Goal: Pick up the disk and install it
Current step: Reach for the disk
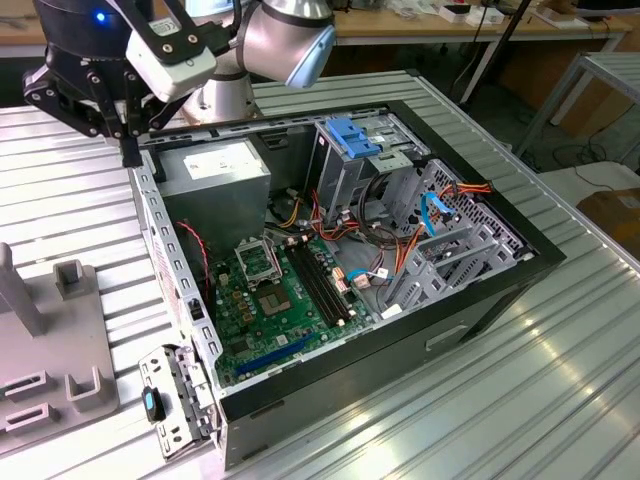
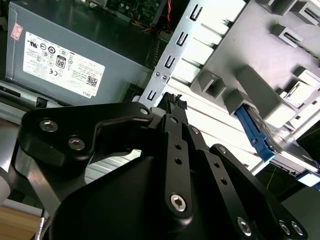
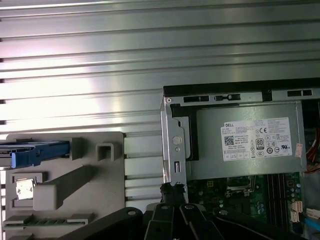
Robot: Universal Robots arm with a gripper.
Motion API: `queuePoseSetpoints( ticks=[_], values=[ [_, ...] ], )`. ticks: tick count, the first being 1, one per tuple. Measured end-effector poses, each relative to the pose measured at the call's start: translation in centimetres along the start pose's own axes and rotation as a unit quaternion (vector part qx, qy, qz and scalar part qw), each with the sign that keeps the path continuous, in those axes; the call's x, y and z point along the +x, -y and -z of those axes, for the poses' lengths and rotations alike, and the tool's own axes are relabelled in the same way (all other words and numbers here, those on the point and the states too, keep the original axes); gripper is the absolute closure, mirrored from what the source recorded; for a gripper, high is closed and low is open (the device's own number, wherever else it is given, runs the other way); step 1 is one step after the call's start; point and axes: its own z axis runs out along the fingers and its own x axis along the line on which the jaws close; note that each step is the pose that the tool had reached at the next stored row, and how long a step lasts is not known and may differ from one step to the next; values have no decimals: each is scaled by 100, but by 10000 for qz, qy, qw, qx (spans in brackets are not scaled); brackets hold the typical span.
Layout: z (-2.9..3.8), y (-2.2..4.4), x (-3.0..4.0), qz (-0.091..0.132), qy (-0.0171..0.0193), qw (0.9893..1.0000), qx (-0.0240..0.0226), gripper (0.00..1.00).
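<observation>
Nothing is picked up yet. Your fingers (image 3: 166,191) are pressed together and empty, hovering by the edge of the open computer case (image 3: 175,145). The disk (image 3: 35,152) sits well apart from them, off to one side, slotted in the grey holder (image 3: 90,175) on the worktop (image 3: 100,60). Grasping and installing both remain.

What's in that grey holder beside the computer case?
The blue-railed disk sits slotted at one end of the grey holder. The part down in the slot is covered by the holder's walls.
</observation>
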Motion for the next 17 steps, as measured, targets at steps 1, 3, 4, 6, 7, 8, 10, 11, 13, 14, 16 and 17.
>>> queuePoseSetpoints(
  ticks=[1,3,4,6,7,8,10,11,13,14,16,17],
  values=[
    [1,1,13,0,0,10000,1,89],
    [1,2,30,0,0,10000,0,89],
    [1,3,44,0,0,10000,0,89],
    [2,5,69,0,0,10000,0,89],
    [2,7,95,0,0,10000,0,89],
    [3,9,120,0,0,10000,1,89],
    [3,11,140,0,0,10000,0,89],
    [3,12,159,0,0,10000,0,89],
    [4,14,189,0,0,10000,0,89],
    [4,15,197,0,0,10000,1,89],
    [5,18,236,0,0,10000,0,89],
    [6,19,247,0,0,10000,0,89]
  ],
)
